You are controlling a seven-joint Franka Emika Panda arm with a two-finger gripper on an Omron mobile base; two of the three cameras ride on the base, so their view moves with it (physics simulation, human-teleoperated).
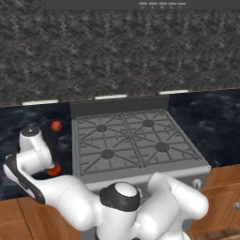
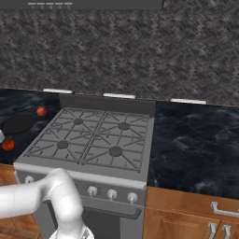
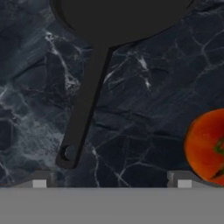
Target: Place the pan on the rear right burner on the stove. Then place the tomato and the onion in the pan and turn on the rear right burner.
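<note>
In the hand view the black pan (image 3: pixel 122 17) lies on the dark marble counter, its long handle (image 3: pixel 83 105) running toward my gripper (image 3: pixel 111 183). The gripper hovers above the handle's end, open, with nothing between its fingertips (image 3: pixel 39 183). The handle's end lies nearer the left fingertip. The orange-red tomato (image 3: pixel 208 144) with its green stem spot sits close by the right fingertip. From the base, the pan (image 2: pixel 18 123) rests left of the stove (image 2: pixel 79 173), between the onion (image 2: pixel 41 111) (image 1: pixel 56 125) behind and the tomato (image 2: pixel 8 145) (image 1: pixel 54 169) in front. The rear right burner (image 1: pixel 148 123) (image 2: pixel 123 125) is bare.
Silver knobs (image 2: pixel 112 193) line the stove's front. Dark marble counter (image 2: pixel 196 140) stretches to the right of the stove, above wooden cabinets (image 2: pixel 186 219). A grey patterned backsplash (image 1: pixel 117 51) closes the back, and my arm (image 1: pixel 56 187) reaches over the left counter.
</note>
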